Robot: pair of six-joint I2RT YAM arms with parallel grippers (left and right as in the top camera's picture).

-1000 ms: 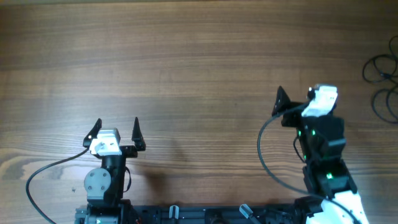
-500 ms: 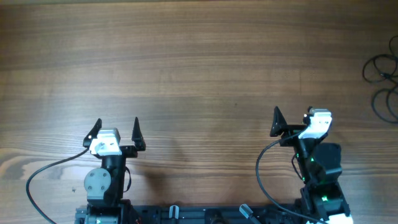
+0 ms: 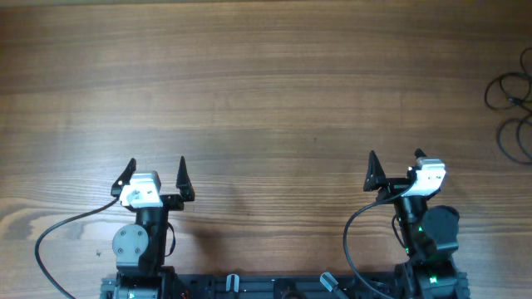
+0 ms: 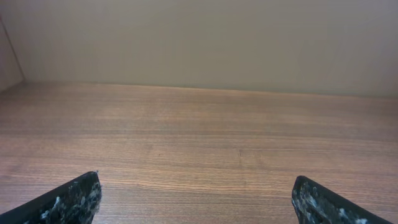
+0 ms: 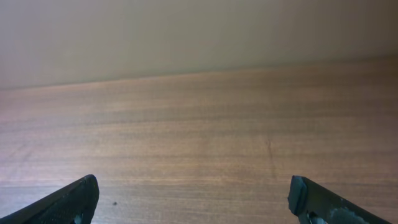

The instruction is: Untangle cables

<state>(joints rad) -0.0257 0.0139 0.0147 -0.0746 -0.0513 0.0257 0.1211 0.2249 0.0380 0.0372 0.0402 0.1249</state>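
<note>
At the table's (image 3: 266,83) right edge, your cables (image 3: 489,91) lie in loose loops, well apart from your left gripper (image 3: 155,169) and right gripper (image 3: 395,162), both spread wide, holding nothing.

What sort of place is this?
Probably a robotics lab bench: a left gripper and a right gripper, both open, sit at the edge of a wooden table, with thin black cables looped at its right and a plain wall behind.
</note>
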